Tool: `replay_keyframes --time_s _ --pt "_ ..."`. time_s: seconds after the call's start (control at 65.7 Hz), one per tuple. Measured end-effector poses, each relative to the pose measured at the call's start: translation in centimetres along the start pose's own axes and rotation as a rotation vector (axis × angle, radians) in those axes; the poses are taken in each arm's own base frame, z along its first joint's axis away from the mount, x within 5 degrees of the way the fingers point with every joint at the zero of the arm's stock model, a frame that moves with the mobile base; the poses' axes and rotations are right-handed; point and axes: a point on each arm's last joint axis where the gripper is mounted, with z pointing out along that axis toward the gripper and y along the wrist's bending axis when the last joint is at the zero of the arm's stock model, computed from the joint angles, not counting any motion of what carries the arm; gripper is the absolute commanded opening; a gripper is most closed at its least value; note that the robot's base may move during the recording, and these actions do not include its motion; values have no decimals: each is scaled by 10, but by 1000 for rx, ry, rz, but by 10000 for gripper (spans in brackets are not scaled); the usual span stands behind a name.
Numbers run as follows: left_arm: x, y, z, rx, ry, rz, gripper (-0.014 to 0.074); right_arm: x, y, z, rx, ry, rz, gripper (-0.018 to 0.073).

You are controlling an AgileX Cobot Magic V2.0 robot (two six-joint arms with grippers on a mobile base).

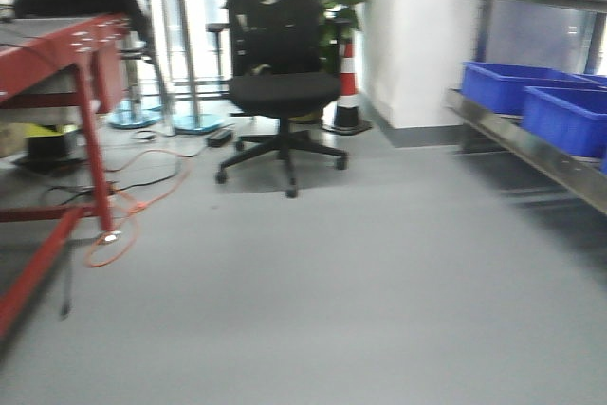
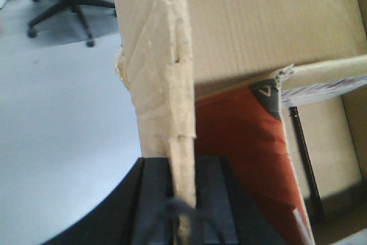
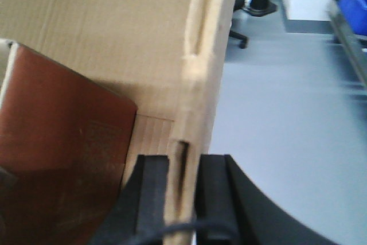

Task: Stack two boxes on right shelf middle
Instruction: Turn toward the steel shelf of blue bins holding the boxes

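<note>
The large brown carton (image 2: 258,21) is held from both sides. My left gripper (image 2: 182,199) is shut on its left wall edge, with one black finger on each side of the cardboard. My right gripper (image 3: 183,199) is shut on its right wall (image 3: 198,84) in the same way. Inside the carton lies a red-faced box (image 2: 241,142) with a pale printed edge (image 2: 327,81); it also shows in the right wrist view (image 3: 57,153). The steel shelf (image 1: 560,163) stands at the right of the front view. Neither the grippers nor the cartons show in that view.
Blue bins (image 1: 503,82) (image 1: 569,116) sit on the shelf's lowest tier, and another on the tier above. A black office chair (image 1: 280,92) stands ahead. A red-framed table (image 1: 66,45) is at the left, with an orange cable (image 1: 133,206) on the floor. A traffic cone (image 1: 346,92) stands by the white wall.
</note>
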Motion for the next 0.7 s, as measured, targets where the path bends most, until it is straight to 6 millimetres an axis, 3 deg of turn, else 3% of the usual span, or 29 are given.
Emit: replay_keyframes --time_s 0.7 --pt "0 0 0 0 0 0 -111 0 0 0 0 0 0 -154"
